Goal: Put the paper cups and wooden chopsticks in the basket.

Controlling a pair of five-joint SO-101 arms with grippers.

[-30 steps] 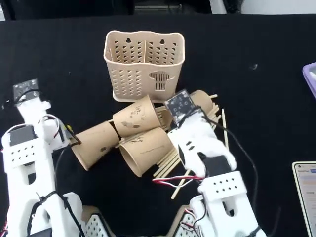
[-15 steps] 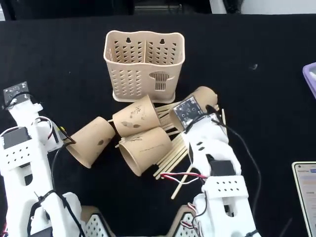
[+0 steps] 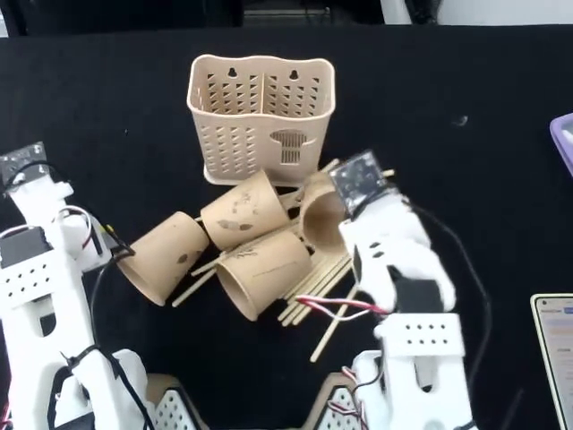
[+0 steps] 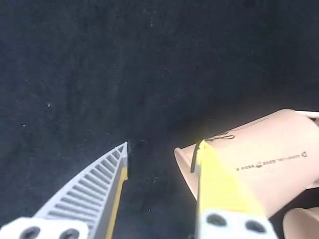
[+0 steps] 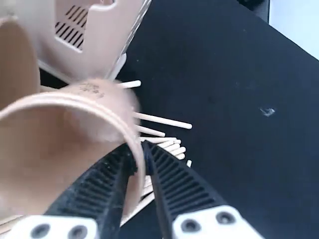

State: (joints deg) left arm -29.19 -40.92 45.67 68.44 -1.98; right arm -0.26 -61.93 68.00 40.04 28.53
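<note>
The beige slotted basket (image 3: 260, 116) stands upright at the back of the black table. Three paper cups lie on their sides in front of it: one on the left (image 3: 166, 258), one near the basket (image 3: 243, 210), one nearer the front (image 3: 264, 273). My right gripper (image 3: 338, 228) is shut on the rim of a fourth cup (image 3: 320, 213), mouth toward the front, just in front of the basket's right corner; the right wrist view has the gripper (image 5: 139, 157) pinching that cup's (image 5: 60, 139) wall. Wooden chopsticks (image 3: 313, 285) lie scattered under and beside the cups. My left gripper (image 4: 162, 154) is open beside the left cup (image 4: 259, 159).
A purple object (image 3: 564, 134) sits at the right edge and a phone (image 3: 557, 345) at the front right. The basket (image 5: 94, 35) is close ahead in the right wrist view, with chopsticks (image 5: 162, 121) on the cloth beyond the cup.
The right arm has swung right and toward the basket, turning the gripped cup so its mouth faces the front. The left arm has drawn back to the left, one finger still at the left cup's rim.
</note>
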